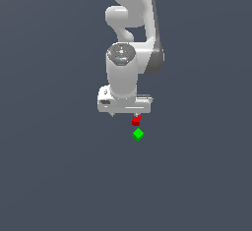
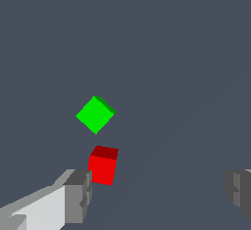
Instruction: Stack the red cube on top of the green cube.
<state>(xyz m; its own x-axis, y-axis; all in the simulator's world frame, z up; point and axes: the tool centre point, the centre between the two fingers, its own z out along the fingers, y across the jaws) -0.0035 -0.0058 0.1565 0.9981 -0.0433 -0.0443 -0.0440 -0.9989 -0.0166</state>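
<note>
The red cube [image 1: 136, 121] lies on the grey floor just below the white gripper [image 1: 125, 113] in the exterior view. The green cube [image 1: 138, 134] lies a short way in front of it, turned like a diamond, apart from the red one. In the wrist view the gripper [image 2: 159, 195] is open and empty, jaws spread wide. The red cube [image 2: 103, 166] sits close beside one grey finger [image 2: 78, 197], and the other finger [image 2: 240, 192] is far from it. The green cube [image 2: 95, 114] lies just beyond the red one.
The flat dark grey floor [image 1: 59, 176] spreads all around the cubes. The white arm [image 1: 130, 38] rises behind the gripper in the exterior view.
</note>
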